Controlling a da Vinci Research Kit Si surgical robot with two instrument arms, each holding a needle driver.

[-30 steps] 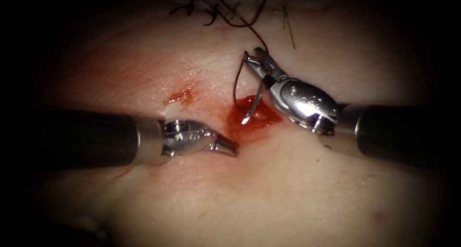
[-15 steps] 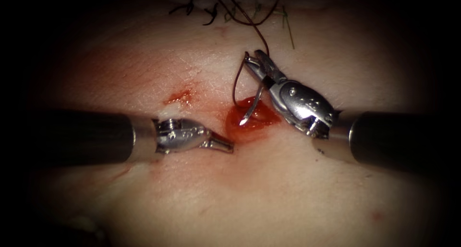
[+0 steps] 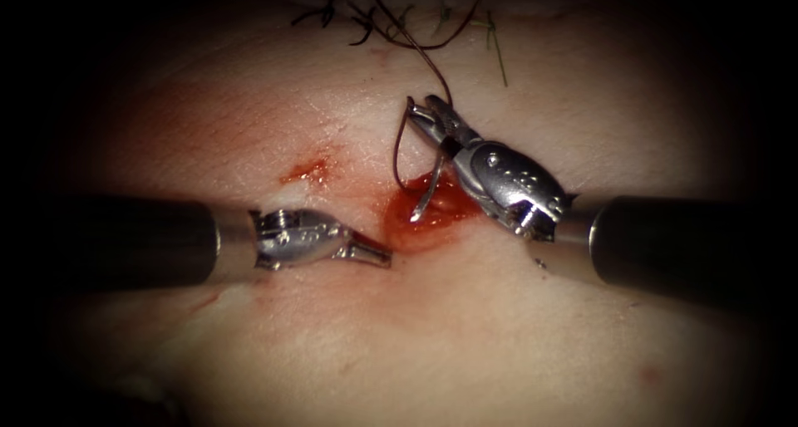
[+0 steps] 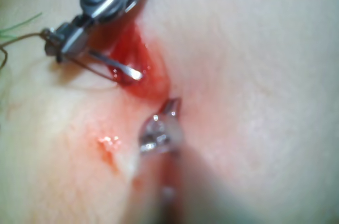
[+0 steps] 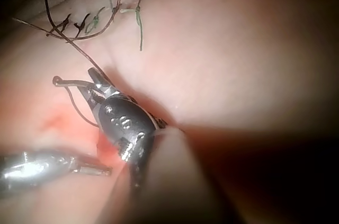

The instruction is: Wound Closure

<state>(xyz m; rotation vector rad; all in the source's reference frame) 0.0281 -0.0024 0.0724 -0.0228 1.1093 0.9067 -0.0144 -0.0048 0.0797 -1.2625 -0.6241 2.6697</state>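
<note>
The left tool [image 3: 374,253], nearest the endoscope, lies low on the tissue [image 3: 465,336] at about eight o'clock from the open cut [image 3: 428,211], its jaws closed together and holding nothing; over the past second it has slid a little toward nine o'clock, its tip drawing away from the cut's left edge. Beyond it, the right tool [image 3: 426,115] grips the curved needle [image 3: 426,196] near its thread end, jaws clamped on it. The needle's bright point hangs over the red fluid [image 3: 407,228] pooled in the cut, not in the tissue. In that second the right tool and needle have shifted toward nine o'clock, the point staying above the wound; this reads as lining up for a bite, judged only from the small drift. Farthest, at twelve o'clock, the dark thread [image 3: 416,45] runs up from the needle past the cut ends of thread [image 3: 357,24] on earlier stitches.
</note>
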